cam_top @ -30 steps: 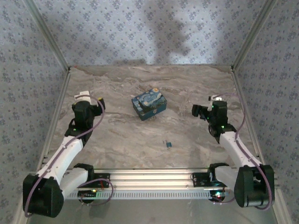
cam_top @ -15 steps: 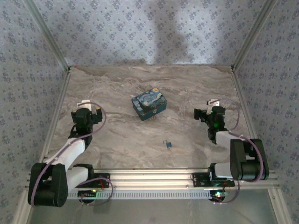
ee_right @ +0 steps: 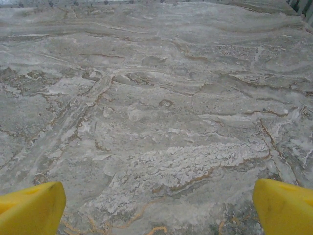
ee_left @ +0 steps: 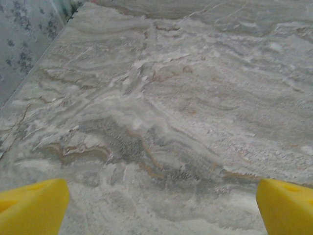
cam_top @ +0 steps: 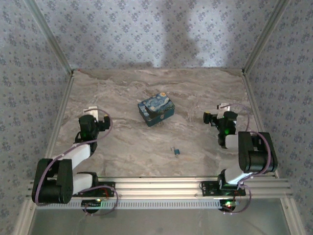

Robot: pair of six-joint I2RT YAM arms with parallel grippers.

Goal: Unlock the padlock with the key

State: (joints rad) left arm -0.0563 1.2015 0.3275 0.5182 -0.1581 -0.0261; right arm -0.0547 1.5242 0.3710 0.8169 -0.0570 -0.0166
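Yellow-tipped, spread as wide as possible and holding nothing: left gripper (cam_top: 98, 116), low over a grey-brown veined marble table (cam_top: 122, 142), arm bent double near the table's left edge. From the left wrist camera, two yellow fingertips (ee_left: 32, 208) at the bottom corners, far apart, bare stone between and ahead of them, blue floral wallpaper (ee_left: 19, 44) off to their upper left, past the table edge.

Ahead and to the right of that gripper, well apart from it: blue box printed with a starry-night painting (cam_top: 156, 109), flat on the marble.

Further right of the left gripper and nearer the arm bases, roughly midway between the two grippers and well clear of both: tiny teal-blue padlock (cam_top: 176, 152), lying on the table untouched. Just beside it, on the left gripper's side, a pale silvery speck, the key (cam_top: 171, 148); too small to tell whether touching the lock or set in it.

Right again: right gripper (cam_top: 213, 114), likewise wide open and empty, facing left, padlock and key off to its left and closer to the bases. From the right wrist camera, yellow fingertips (ee_right: 29, 208) at the bottom corners, far apart, veined marble between and beyond.

Behind both grippers, along the near edge: aluminium rail (cam_top: 156, 185) carrying the two bases.
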